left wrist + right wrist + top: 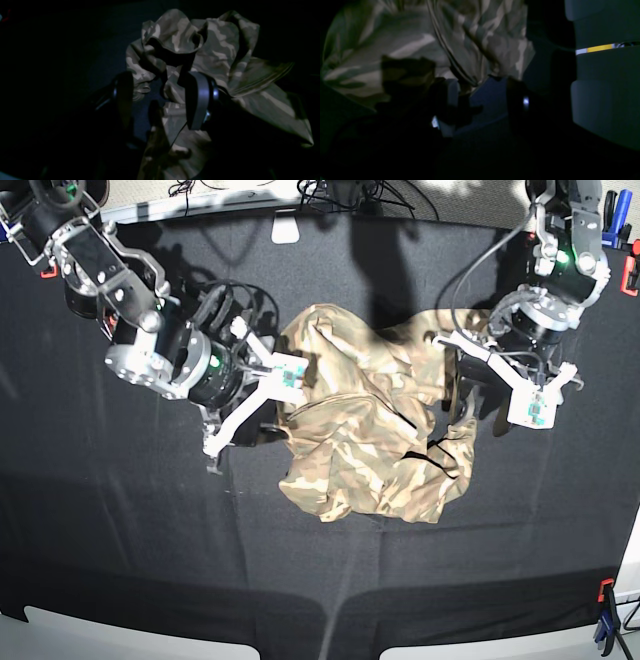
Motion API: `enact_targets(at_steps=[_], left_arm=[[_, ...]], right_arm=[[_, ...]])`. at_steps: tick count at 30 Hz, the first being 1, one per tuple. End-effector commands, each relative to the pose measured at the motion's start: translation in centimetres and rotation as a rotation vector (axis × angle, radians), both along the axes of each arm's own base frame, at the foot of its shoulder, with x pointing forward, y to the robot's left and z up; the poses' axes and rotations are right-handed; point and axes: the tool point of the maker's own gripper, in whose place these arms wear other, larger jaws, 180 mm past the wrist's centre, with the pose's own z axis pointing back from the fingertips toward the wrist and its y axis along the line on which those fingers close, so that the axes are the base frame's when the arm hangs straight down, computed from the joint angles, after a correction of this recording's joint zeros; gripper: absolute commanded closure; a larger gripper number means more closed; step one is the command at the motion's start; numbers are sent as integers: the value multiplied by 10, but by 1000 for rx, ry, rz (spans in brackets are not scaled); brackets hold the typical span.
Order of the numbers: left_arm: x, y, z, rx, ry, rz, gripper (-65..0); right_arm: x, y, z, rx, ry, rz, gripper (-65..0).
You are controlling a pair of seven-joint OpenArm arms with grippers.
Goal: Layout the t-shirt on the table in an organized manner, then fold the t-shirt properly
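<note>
One t-shirt (375, 420) lying on one table (120, 550); two grippers showing: left gripper (478, 385), right gripper (252, 402); three clamps (607, 602) showing at table edges

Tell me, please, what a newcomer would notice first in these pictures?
A crumpled camouflage t-shirt lies heaped mid-table, bright against the black cloth. The two arms flank it, the right gripper and the left gripper both open at its edges.
</note>
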Motion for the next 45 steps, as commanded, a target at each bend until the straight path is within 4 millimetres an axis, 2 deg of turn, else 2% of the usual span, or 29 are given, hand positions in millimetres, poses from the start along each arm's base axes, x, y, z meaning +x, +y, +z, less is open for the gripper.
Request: enact_targets(at_steps=[1, 6, 12, 16, 21, 25, 26, 29, 36, 43, 45], left_arm=[[3, -1, 13, -9, -47, -2, -311], [3, -1, 13, -10, -47, -2, -312], [3, -1, 13, -10, -47, -2, -312], [3, -1, 13, -10, -47, -2, -311], [3, -1, 13, -10, -47, -2, -311], [3, -1, 13, -10, -47, -2, -312], [3, -1, 13, -10, -46, -2, -311], [3, -1, 13, -10, -47, -2, -312], [3, -1, 13, -10, -47, -2, -312], [3, -1, 13, -10, -47, -2, -311], [3, -1, 13, -10, -47, -2, -311]], right_arm=[[11, -3, 10, 1, -45, 9, -301], [11, 8, 6, 76, -42, 84, -301], [17, -3, -4, 21, -53, 68, -275], [15, 0, -12, 41, -26, 70, -273], [21, 17, -19, 72, -15, 52, -273], [25, 35, -13, 115, -24, 56, -273], [27, 35, -12, 115, -27, 55, -263], [30, 33, -12, 103, -33, 46, -170], [30, 31, -13, 98, -27, 36, 0], [34, 34, -7, 123, -21, 31, 0], [46, 32, 3, 153, -31, -27, 0]])
